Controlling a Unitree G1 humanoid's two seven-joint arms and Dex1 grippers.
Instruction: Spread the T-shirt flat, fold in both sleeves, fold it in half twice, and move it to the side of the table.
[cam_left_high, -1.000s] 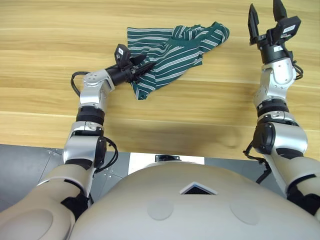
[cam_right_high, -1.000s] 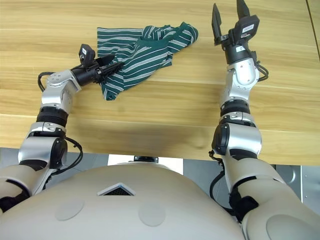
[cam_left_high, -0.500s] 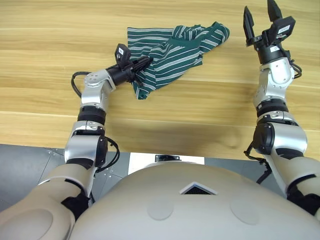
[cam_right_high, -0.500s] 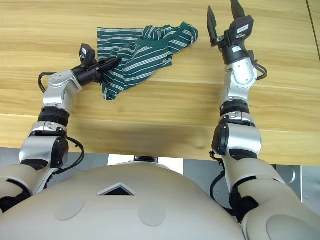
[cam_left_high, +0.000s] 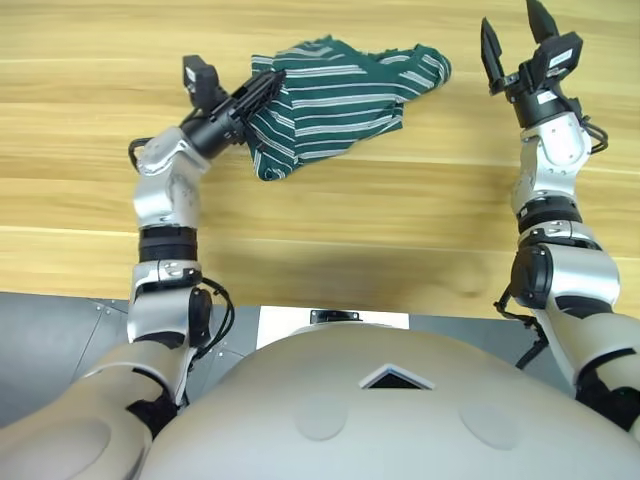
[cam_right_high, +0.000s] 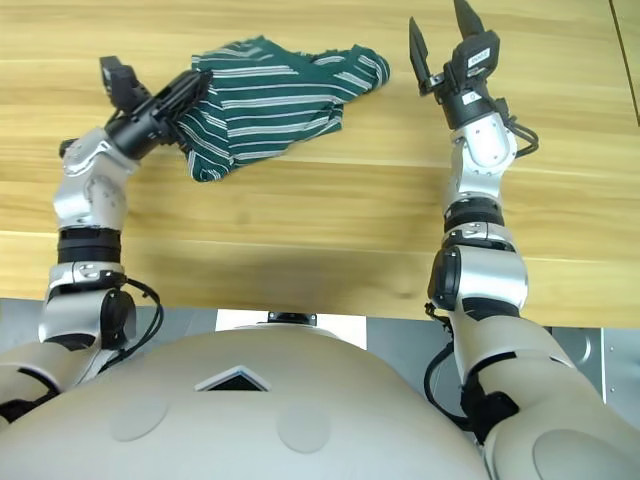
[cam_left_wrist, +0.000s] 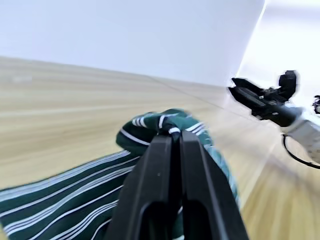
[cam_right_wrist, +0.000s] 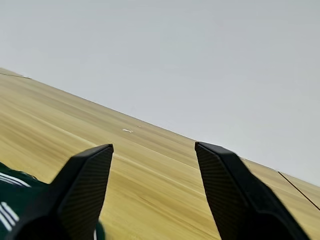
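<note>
The T-shirt (cam_left_high: 345, 95) is dark green with thin white stripes and lies bunched on the wooden table (cam_left_high: 330, 225). My left gripper (cam_left_high: 266, 84) is shut on the cloth at the shirt's left edge and holds that part lifted off the wood. In the left wrist view the shut fingers (cam_left_wrist: 162, 165) pinch a fold of the striped T-shirt (cam_left_wrist: 150, 132). My right gripper (cam_left_high: 513, 35) stands open just right of the shirt's right end, raised above the table, with nothing between its fingers (cam_right_wrist: 82, 180). A dark green scrap of the T-shirt (cam_right_wrist: 12, 200) shows beside them.
The table's near edge (cam_left_high: 330, 305) runs just ahead of my torso. Bare wood stretches to the left and in front of the shirt. My right gripper (cam_left_wrist: 265, 100) shows far off in the left wrist view. A pale wall (cam_right_wrist: 175, 55) stands behind the table.
My left gripper has swung up and away from me to the left, pulling the shirt's left edge with it; the bundle has shifted and stretched. My right gripper has drifted slightly left toward the shirt.
</note>
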